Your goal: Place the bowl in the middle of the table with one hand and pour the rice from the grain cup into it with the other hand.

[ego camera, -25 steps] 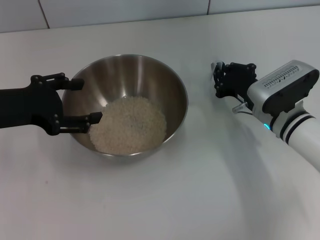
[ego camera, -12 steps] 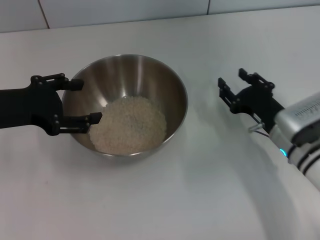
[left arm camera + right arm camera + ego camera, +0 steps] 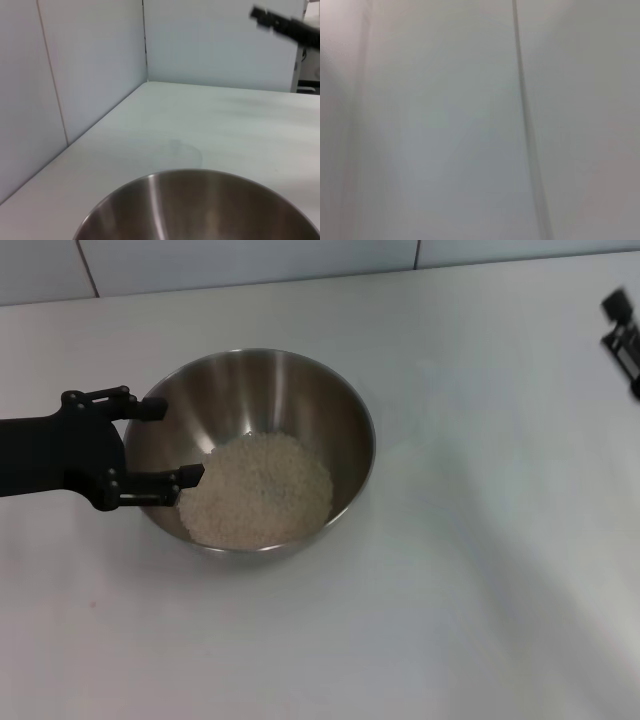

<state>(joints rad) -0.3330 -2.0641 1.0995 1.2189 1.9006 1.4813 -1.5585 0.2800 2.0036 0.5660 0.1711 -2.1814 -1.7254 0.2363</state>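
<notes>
The steel bowl [image 3: 290,390] stands on the white table [image 3: 450,570], left of the middle, and holds a mound of rice [image 3: 258,490]. My left gripper [image 3: 172,441] is open at the bowl's left rim, one finger [image 3: 140,406] by the rim and the other [image 3: 170,480] over the rice. The bowl's rim also shows in the left wrist view [image 3: 200,175]. My right gripper [image 3: 622,325] is at the far right edge, empty, prongs apart; it shows blurred in the left wrist view [image 3: 285,25]. A faint translucent outline beyond the bowl may be the grain cup [image 3: 186,151]. The head view does not show it.
Light tiled walls [image 3: 250,260] rise behind the table and along its side [image 3: 75,75]. The right wrist view shows only a pale wall with a dark seam [image 3: 522,120].
My right arm has pulled back up and to the right, from beside the bowl to the picture's right edge. The left gripper, bowl and rice have not moved.
</notes>
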